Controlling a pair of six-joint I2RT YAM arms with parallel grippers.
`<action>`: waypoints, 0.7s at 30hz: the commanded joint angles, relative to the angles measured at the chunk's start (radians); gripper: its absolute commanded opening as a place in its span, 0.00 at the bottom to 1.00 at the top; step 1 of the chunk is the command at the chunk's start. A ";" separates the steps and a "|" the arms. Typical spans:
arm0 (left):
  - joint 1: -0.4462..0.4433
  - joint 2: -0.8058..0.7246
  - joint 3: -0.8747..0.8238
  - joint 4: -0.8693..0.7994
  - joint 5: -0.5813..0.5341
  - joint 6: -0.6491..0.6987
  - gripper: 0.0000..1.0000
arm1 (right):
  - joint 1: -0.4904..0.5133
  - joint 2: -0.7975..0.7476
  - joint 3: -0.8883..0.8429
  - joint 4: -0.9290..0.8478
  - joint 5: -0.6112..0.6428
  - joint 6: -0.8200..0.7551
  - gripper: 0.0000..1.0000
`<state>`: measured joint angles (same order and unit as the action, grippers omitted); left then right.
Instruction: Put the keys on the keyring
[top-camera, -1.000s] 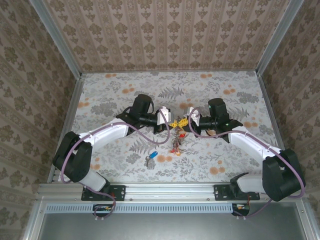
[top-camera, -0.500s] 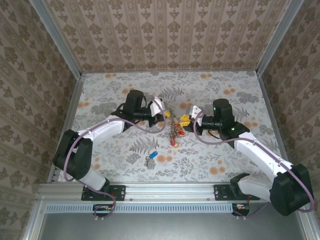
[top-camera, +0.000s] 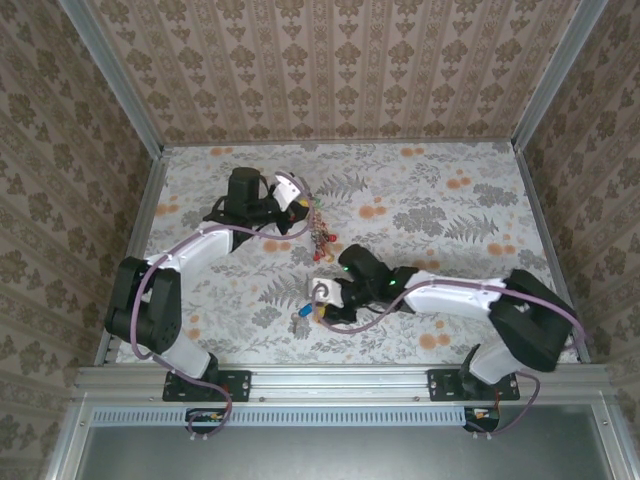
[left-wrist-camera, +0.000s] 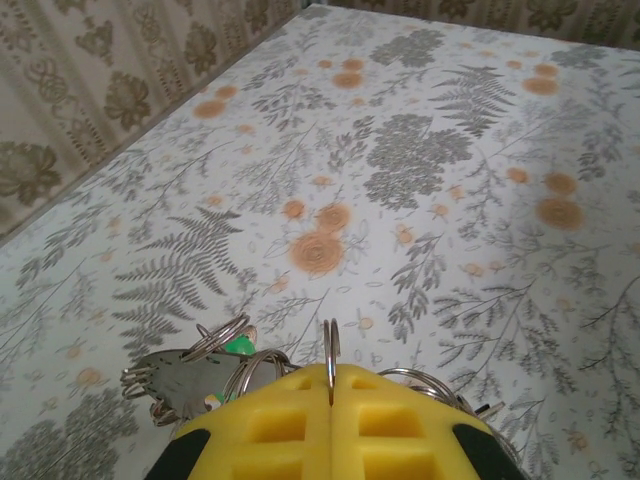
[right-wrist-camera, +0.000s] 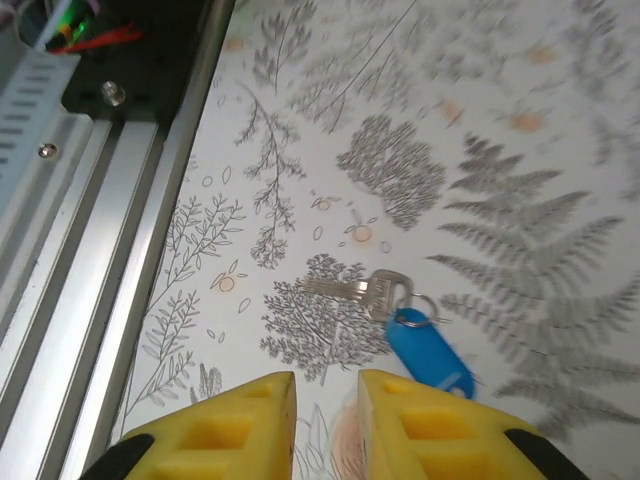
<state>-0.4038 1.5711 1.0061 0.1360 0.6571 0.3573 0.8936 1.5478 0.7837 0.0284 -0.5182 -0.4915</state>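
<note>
Keyring pinched in left tool | right tool parted, apparently above blue-headed key

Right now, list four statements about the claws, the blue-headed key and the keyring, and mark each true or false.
1. The left claw is shut on the thin wire of the keyring. True.
2. The right claw is shut on the blue-headed key. False: its fingers stand apart, and the key lies ahead of them, untouched.
3. The blue-headed key lies flat on the table. True.
4. The blue-headed key is already threaded on the keyring. False: in the top view it lies on the table, apart from the keyring held by the left claw.
</note>
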 joint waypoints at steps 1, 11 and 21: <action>0.013 -0.024 0.017 0.041 -0.004 -0.027 0.00 | 0.024 0.086 0.065 0.091 0.049 0.084 0.29; 0.031 -0.046 -0.006 0.017 -0.007 -0.009 0.00 | 0.071 0.267 0.153 0.111 0.212 0.246 0.34; 0.031 -0.048 0.002 0.009 -0.007 -0.006 0.00 | 0.071 0.303 0.161 0.065 0.206 0.268 0.40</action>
<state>-0.3786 1.5627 1.0016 0.1158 0.6380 0.3508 0.9604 1.8286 0.9268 0.1165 -0.3359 -0.2531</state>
